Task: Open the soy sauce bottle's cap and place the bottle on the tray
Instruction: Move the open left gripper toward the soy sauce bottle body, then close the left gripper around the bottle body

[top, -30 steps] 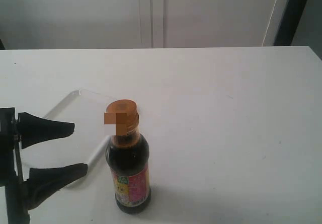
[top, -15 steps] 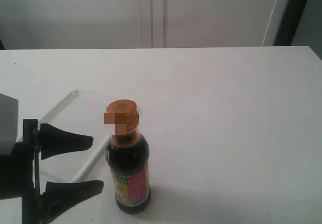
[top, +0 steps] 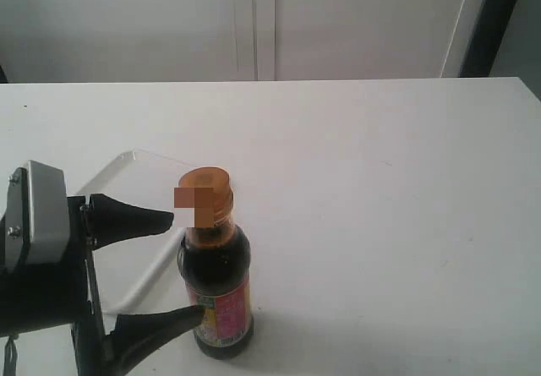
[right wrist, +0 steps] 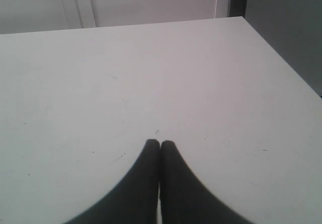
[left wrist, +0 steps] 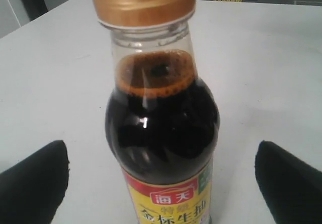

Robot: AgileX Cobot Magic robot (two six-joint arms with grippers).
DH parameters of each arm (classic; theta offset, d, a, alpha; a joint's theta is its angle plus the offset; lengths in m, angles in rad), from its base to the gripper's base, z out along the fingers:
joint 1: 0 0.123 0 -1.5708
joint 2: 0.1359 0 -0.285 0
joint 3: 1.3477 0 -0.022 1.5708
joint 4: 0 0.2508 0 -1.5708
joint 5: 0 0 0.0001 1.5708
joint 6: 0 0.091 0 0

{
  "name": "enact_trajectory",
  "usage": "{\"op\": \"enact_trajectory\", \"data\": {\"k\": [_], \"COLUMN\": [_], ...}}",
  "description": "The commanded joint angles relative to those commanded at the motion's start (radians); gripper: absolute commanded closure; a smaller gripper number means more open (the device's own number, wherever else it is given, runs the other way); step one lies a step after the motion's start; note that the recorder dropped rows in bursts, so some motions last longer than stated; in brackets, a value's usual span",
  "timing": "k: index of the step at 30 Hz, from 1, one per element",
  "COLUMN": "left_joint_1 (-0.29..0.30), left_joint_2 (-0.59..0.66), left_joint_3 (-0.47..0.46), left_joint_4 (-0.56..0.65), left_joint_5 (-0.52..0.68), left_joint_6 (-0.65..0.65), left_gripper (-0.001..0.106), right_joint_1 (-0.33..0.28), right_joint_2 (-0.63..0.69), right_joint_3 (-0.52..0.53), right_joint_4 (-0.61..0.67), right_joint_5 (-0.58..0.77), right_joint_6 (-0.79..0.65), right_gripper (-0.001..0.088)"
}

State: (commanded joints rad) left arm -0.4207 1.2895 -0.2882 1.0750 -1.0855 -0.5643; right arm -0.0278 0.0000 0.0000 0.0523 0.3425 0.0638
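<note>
At the near left edge of the white table (top: pixel 380 190), the left tool (top: pixel 182 266) stands with its two black fingers (top: pixel 127 217) spread wide apart, one to each side of the bottle (top: pixel 216 287). Neither finger clearly touches the glass; the lower fingertip lies right at the label, the upper just short of the neck. Between the fingers, the bottle stands upright on the table, dark sauce filling it to the shoulder, its orange-brown cap (top: pixel 205 192) closed on top. The left wrist view shows the bottle (left wrist: pixel 162 133) centred in the gap, cap (left wrist: pixel 142 2) shut, both fingertips (left wrist: pixel 32 183) clear of its sides. Just beyond the tool and bottle lies the tray (top: pixel 127 182), flat on the table. Well apart, the right tool (right wrist: pixel 160 148) hangs over bare table with its fingers pressed together, gripping nothing.
</note>
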Motion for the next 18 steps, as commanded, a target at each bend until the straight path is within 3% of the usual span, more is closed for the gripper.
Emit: {"op": "enact_trajectory", "data": {"k": [12, 18], "left_joint_1": [0.000, 0.000], "left_joint_2": [0.153, 0.205], "left_joint_3": [-0.055, -0.060], "left_joint_4": [-0.004, -0.007], "left_joint_5": [-0.129, -0.136], "left_joint_6": [0.000, 0.000], "left_gripper": [0.001, 0.001], "right_joint_1": [0.000, 0.000], "right_joint_2": [0.000, 0.000], "right_joint_3": [0.000, 0.000], "right_joint_4": [0.000, 0.000], "right_joint_5": [0.000, 0.000], "right_joint_6": [0.000, 0.000], "right_gripper": [0.0868, 0.0868]}}
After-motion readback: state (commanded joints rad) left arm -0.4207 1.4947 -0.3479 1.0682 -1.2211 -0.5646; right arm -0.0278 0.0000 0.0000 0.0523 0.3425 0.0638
